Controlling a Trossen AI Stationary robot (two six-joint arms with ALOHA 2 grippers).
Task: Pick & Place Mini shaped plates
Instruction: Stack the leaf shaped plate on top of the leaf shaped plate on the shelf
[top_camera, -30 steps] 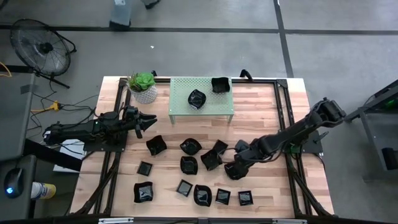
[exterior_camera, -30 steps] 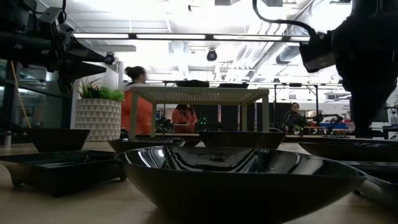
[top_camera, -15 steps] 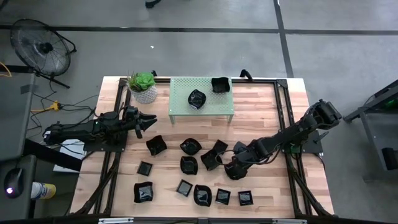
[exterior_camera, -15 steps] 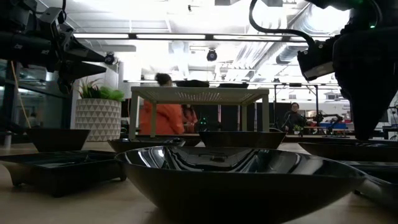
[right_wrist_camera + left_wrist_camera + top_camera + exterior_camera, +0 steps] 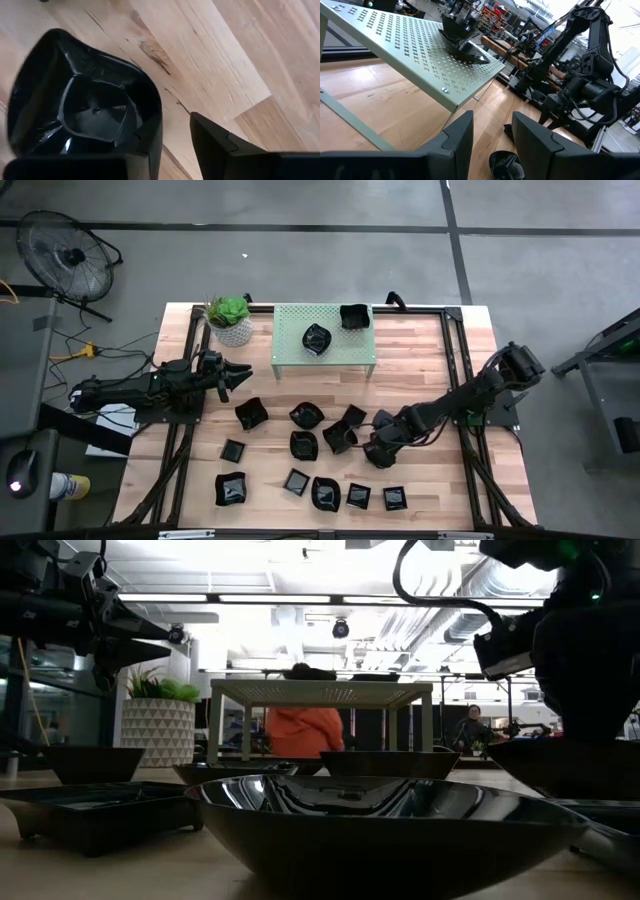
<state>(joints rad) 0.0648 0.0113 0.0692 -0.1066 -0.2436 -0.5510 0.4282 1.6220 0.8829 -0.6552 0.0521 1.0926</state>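
Since a second ago the right arm has drawn slightly back toward the right edge of the table [image 5: 430, 350], and in the low view its gripper now hangs lower than before; behind the table a person in orange [image 5: 305, 730] has walked across to stand behind the rack. The right gripper [image 5: 378, 452] sits low over the right half of the table, and its wrist view shows one wavy-rimmed black plate [image 5: 85, 107] with its rim passing between the two dark fingers, one finger [image 5: 220, 145] outside the rim with a gap to it. The jaws stand parted around that rim; whether they pinch it I cannot tell. The plate lies directly under and ahead of this gripper, so the right arm is plainly the nearer one. The other mini shaped plates [image 5: 305, 445] are scattered over the near half of the table, with a row [image 5: 325, 493] along the near edge, and two more rest on the pale green perforated rack [image 5: 290, 350] at the far edge, beside the potted plant [image 5: 232, 318]. The left gripper [image 5: 240, 370] waits near the left edge, fingers apart and empty, pointing toward the rack. Judging by this, the carry runs from the gripper toward the far edge.
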